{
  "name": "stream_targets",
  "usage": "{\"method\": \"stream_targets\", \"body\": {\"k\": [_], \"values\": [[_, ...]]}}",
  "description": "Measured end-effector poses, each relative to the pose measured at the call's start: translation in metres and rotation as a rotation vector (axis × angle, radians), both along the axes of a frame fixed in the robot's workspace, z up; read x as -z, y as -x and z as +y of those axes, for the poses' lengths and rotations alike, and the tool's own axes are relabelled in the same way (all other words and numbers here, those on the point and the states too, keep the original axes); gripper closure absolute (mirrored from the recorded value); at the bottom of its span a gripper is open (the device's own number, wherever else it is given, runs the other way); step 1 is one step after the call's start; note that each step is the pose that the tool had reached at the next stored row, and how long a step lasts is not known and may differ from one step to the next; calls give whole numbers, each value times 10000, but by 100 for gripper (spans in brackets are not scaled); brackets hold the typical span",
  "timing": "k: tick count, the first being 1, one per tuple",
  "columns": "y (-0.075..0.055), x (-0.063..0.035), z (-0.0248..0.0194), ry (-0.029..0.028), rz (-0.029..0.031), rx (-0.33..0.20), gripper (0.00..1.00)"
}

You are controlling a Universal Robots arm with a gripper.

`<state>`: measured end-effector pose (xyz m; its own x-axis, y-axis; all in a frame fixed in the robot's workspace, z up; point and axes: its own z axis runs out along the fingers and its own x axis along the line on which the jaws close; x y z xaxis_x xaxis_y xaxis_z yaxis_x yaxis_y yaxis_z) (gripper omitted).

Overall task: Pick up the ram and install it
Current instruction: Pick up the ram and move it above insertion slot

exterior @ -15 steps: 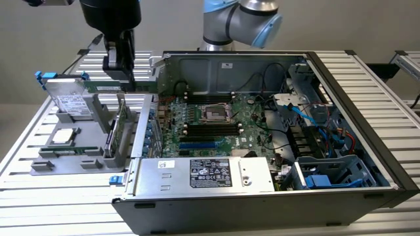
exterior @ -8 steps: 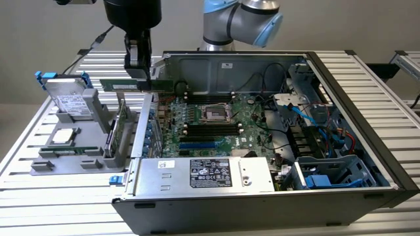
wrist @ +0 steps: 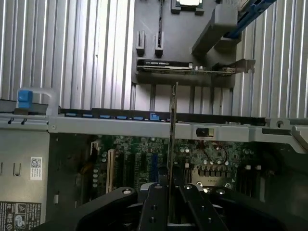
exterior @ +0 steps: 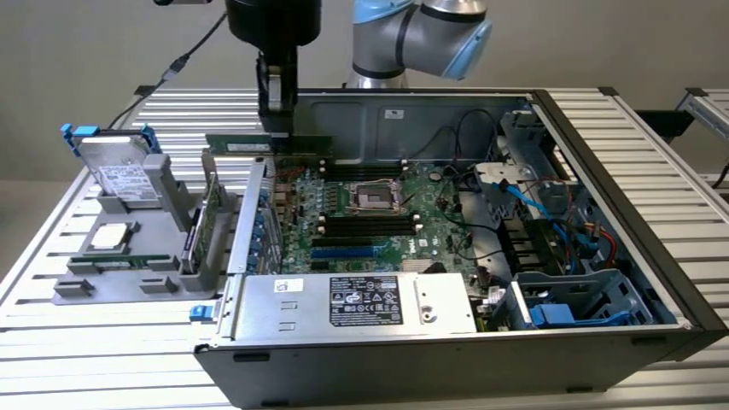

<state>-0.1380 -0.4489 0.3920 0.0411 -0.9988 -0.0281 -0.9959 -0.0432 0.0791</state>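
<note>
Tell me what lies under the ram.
The ram, gripped by the pincer, hangs over the case wall and the motherboard. The pincer's body hides the board beneath the held end.

The ram is matt green circuit board. The gripper is black with a dull sheen. The table is ribbed bare metal, softly shiny. The computer case has a dark matt shell, and the power supply is plain sheet metal with a paper label.
</note>
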Motion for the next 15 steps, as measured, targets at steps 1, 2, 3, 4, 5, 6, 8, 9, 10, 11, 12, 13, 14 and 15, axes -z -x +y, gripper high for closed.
{"method": "stream_targets", "body": {"k": [1,2,3,4,5,6,8,9,10,11,12,13,14,15], "values": [[-43,-2,3,-5,1,0,86],[-86,-5,5,-9,3,-1,86],[-129,-7,8,-12,4,0,86],[-170,-9,11,-16,5,0,86],[-212,-11,13,-19,7,-1,86],[-254,-13,16,-23,8,-1,86],[-338,-17,21,-30,11,0,86],[-381,-19,23,-33,12,-1,86],[-425,-21,25,-36,13,-1,86],[-469,-23,28,-40,15,0,86],[-513,-24,30,-41,16,-1,86],[-557,-25,32,-42,17,-1,86],[-602,-24,34,-42,17,-1,86],[-719,-23,45,-43,19,-2,86]]}}
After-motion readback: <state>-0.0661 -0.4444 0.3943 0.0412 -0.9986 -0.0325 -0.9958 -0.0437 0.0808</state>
